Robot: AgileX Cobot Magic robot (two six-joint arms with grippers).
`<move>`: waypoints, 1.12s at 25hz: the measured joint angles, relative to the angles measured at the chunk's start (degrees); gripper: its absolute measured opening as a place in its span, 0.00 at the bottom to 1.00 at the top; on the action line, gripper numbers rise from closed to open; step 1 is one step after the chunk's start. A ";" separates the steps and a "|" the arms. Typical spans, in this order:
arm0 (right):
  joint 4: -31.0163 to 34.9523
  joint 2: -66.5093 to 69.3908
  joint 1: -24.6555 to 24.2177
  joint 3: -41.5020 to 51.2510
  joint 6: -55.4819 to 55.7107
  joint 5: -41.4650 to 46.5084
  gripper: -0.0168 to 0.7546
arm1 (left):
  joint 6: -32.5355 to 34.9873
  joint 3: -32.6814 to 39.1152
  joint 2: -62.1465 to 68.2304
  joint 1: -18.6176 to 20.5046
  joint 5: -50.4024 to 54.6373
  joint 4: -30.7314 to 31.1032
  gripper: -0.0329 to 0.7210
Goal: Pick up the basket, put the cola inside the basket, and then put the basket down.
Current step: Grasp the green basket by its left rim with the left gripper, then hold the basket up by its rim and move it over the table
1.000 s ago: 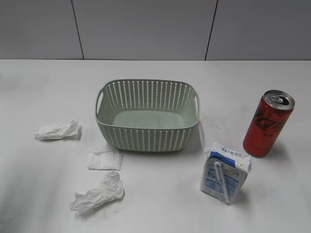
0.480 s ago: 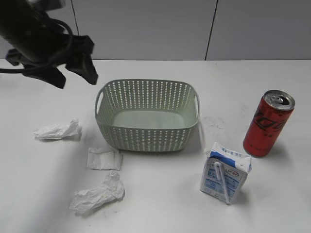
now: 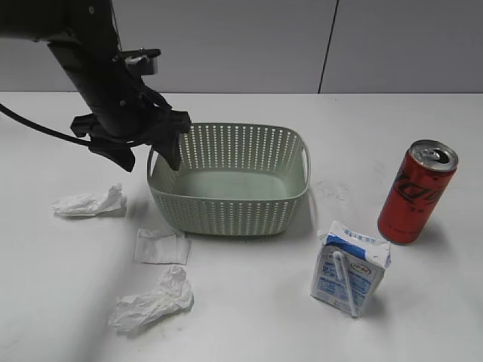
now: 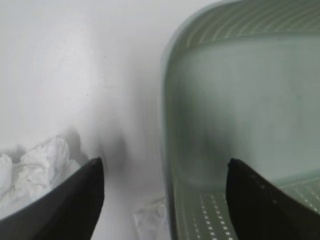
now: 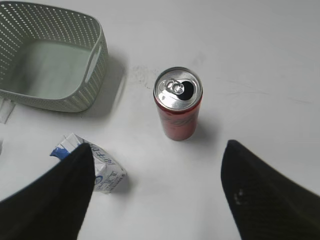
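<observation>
While the white table (image 3: 423, 121) carries everything, the basket (image 3: 229, 178) sits near its middle, empty and upright. Above the basket's left rim hangs the left gripper (image 3: 149, 153), fingers spread wide astride that wall. The right gripper (image 5: 157, 192), also wide apart, hovers over the cola (image 3: 416, 191), standing right of the basket behind a milk carton (image 3: 350, 268). Crumpled tissues (image 3: 151, 300) lie left.

We see the left gripper (image 3: 149, 154), absent a second ago and up by the far left edge half a second ago, now lowered with spread jaws straddling the pale sage-green perforated plastic basket's (image 3: 230, 211) left rim.
</observation>
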 joint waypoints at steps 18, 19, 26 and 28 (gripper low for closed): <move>0.16 0.00 0.00 0.00 0.05 -0.12 0.79 | -0.81 -0.74 4.50 0.00 -2.29 -5.74 0.05; 0.16 0.00 0.00 0.00 0.05 -0.12 0.79 | -0.81 -0.74 4.42 0.00 -1.90 -6.11 0.05; 0.16 4.75 0.00 -0.25 1.91 -0.07 0.79 | -2.15 -0.74 -1.87 2.59 0.85 -6.80 0.05; 0.16 8.51 0.00 -0.68 1.91 -0.07 0.81 | -2.27 -0.74 -4.16 4.20 1.76 -6.73 0.05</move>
